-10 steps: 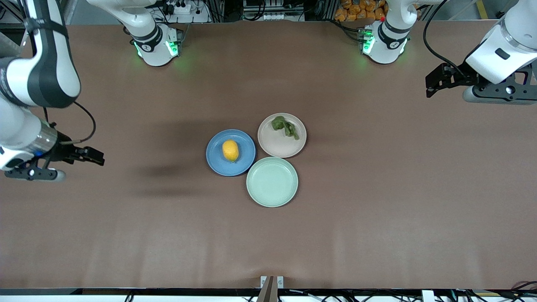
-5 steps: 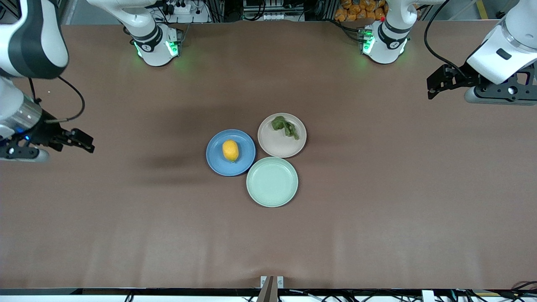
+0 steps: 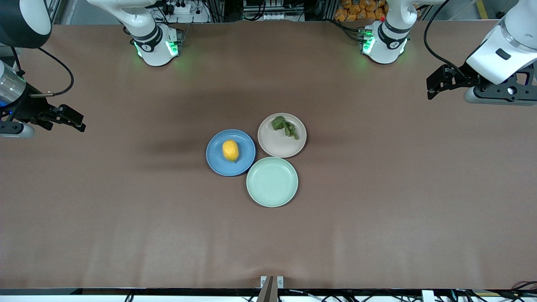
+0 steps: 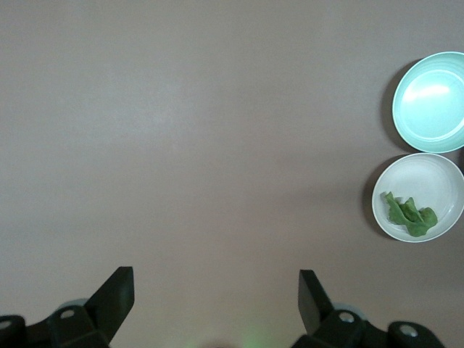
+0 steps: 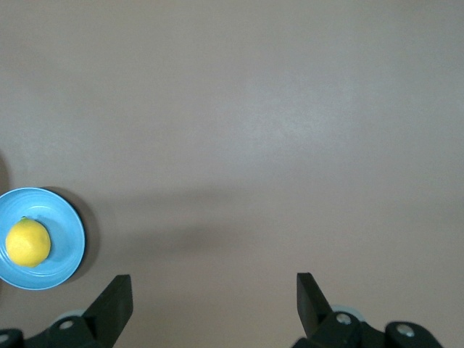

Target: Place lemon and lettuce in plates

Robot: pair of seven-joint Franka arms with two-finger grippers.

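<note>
- Blue plate (image 3: 218, 161) at mid-desk; the lemon (image 3: 230, 150) lies in it, a little off centre, resting on the plate floor; the right wrist view shows the same, lemon (image 5: 27, 243) inside blue plate (image 5: 67, 243).
- Beige-pink plate (image 3: 282, 147) just beside the blue one, toward the left arm's end and slightly farther from the front camera; the lettuce (image 3: 285, 126) lies in it, up against the rim farthest from that camera; in the left wrist view, lettuce (image 4: 409, 214) sits in beige-pink plate (image 4: 428, 177).
- Mint-green plate (image 3: 272, 182) nearest the front camera of the three, rims touching or nearly touching the other two; nothing in it; also seen in the left wrist view (image 4: 431, 101).
- Right gripper (image 3: 74, 120) in the air over bare desk (image 3: 126, 218) at the right arm's end; jaws spread wide, holding nothing, touching nothing; own view (image 5: 214, 293) shows only desk between the jaws.
- Left gripper (image 3: 433, 87) in the air over bare desk at the left arm's end; jaws spread wide, holding nothing; own view (image 4: 216, 290) shows bare desk between them.
- Lemon well apart from the right jaws; lettuce well apart from the left jaws; neither item lies between any jaws.
</note>
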